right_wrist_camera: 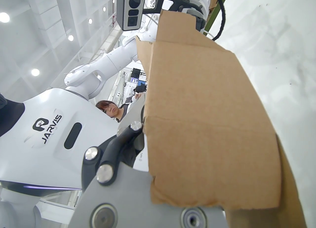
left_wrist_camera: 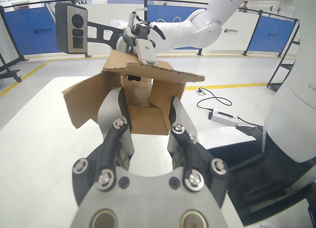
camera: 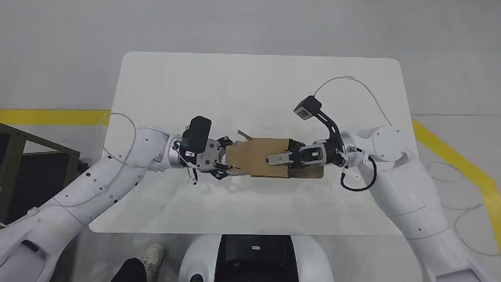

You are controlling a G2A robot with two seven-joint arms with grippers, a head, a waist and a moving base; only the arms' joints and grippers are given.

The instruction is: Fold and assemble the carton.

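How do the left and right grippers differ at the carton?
The left gripper is open, its fingers spread beside the carton's open end; the right gripper is shut on the top panel. The left fingers sit side by side; the right ones, one above the other. Both meet the same carton.

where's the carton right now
In the top view the carton is at the white table's front middle, between the arms: left gripper at its left end, right gripper clamped on its top panel.
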